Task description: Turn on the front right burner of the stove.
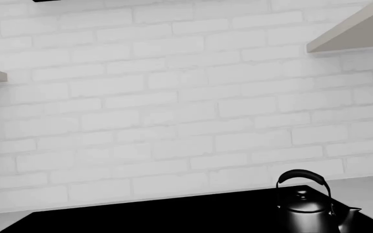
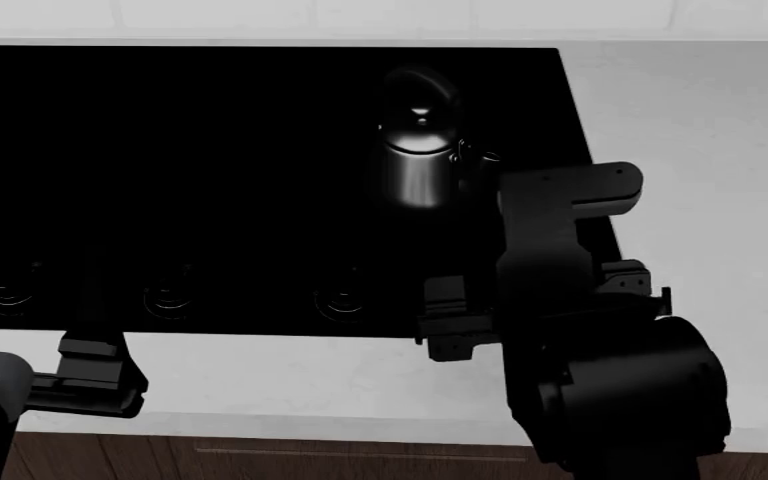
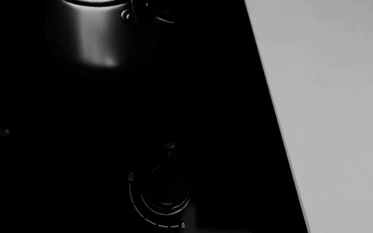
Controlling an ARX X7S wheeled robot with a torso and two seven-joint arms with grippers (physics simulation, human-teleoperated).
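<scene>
The stove is a glossy black cooktop set in the white counter. Three of its front-row knobs show in the head view. The rightmost knob is hidden there under my right gripper, which hovers over it at the stove's front right with jaws that look apart. The right wrist view shows that knob with its dashed dial ring, close below the camera; no fingers show there. My left gripper looks open and empty over the counter's front edge, in front of the knobs.
A shiny dark kettle stands on the stove's back right; it also shows in the left wrist view and the right wrist view. White counter lies right of the stove. A brick wall and shelves stand behind.
</scene>
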